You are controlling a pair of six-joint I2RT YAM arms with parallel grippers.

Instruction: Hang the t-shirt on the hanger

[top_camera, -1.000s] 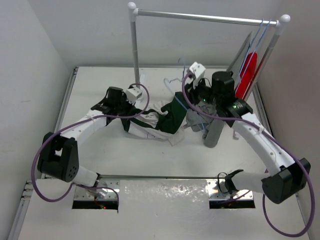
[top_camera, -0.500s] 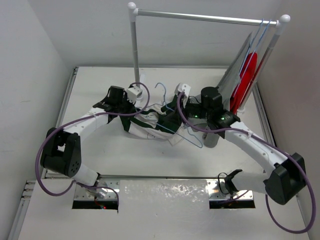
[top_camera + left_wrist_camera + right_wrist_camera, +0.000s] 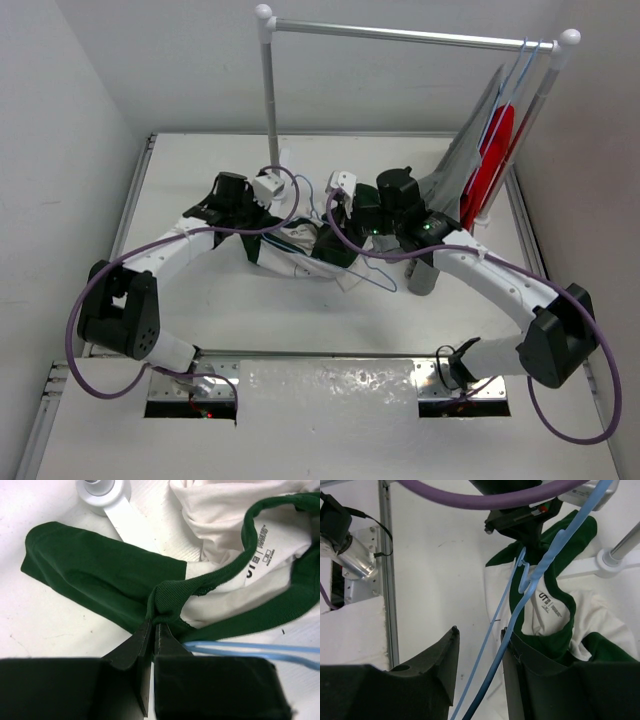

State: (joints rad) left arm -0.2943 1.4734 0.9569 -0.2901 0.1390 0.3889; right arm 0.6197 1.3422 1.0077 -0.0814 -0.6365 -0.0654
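Observation:
The t-shirt (image 3: 300,245) lies bunched on the table between the arms, cream with dark green sleeves. My left gripper (image 3: 257,222) is shut on its green collar band (image 3: 210,580), pinched at the fingertips (image 3: 154,622). My right gripper (image 3: 337,232) is closed on a hanger above the collar opening (image 3: 560,630). The pale-blue hanger (image 3: 540,575) runs between its jaws, and the thicker bar rests against the right finger (image 3: 520,670). The hanger's lower bar (image 3: 372,275) sticks out over the shirt and also shows in the left wrist view (image 3: 250,647). The left gripper (image 3: 520,517) shows in the right wrist view.
The white clothes rail (image 3: 268,90) stands at the back, with its foot (image 3: 107,495) just beyond the shirt. A grey shirt (image 3: 465,160) and a red shirt (image 3: 495,150) hang at its right end. A grey object (image 3: 425,272) stands right of the shirt.
My right arm has swung left with the hanger, from beside the hanging shirts to over the t-shirt's collar. The left gripper has kept its hold in place.

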